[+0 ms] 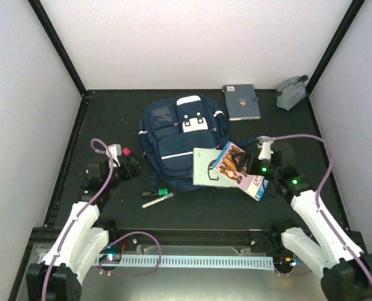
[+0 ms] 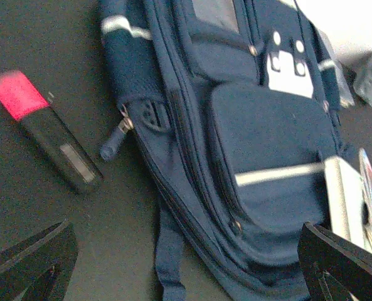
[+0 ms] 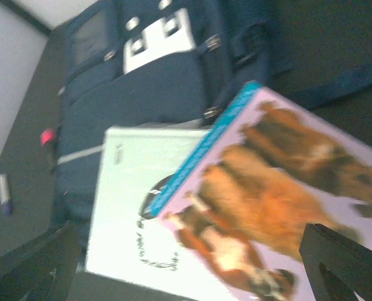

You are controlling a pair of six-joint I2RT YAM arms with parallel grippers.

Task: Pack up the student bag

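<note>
Right gripper (image 3: 189,266), fingers wide and empty, is hovering over the dog book (image 3: 267,188), which is overlapping the white book (image 3: 142,207) against the student bag (image 1: 179,141) lying mid-tabletop. Left gripper (image 2: 186,266) is gaping empty too. I'd be pinching the zip pull (image 2: 113,143) squarely before lifting books. Only the left wrist is showing that pull; both it and overhead are catching the grey notebook (image 1: 242,101) near the far edge.

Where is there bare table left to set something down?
Bare: the far-left corner, between the backpack and the left wall; also the near strip in front of the two books. Crowded: the backpack's near edge, with the books overlapping it and markers beside.
</note>
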